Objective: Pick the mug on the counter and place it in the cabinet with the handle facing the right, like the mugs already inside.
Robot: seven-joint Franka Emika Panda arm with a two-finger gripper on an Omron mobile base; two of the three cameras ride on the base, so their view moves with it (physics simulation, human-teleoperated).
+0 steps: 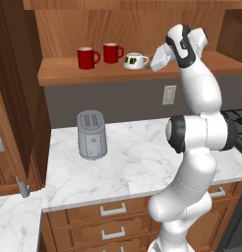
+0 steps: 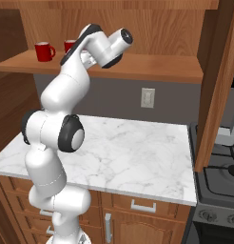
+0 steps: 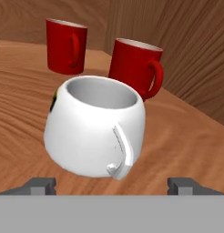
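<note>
The squat white mug stands on the wooden cabinet shelf beside two red mugs; the hand view shows its white loop handle facing the spread two-finger gripper, not touching it; the left base view shows its printed patch.

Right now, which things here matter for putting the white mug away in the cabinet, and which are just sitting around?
Part of the job:
white mug, on the cabinet shelf
its handle
two red mugs, the reference for handle direction
end effector, open beside the white mug

Just lying about:
marble counter
grey toaster
wall outlet
stove
</note>
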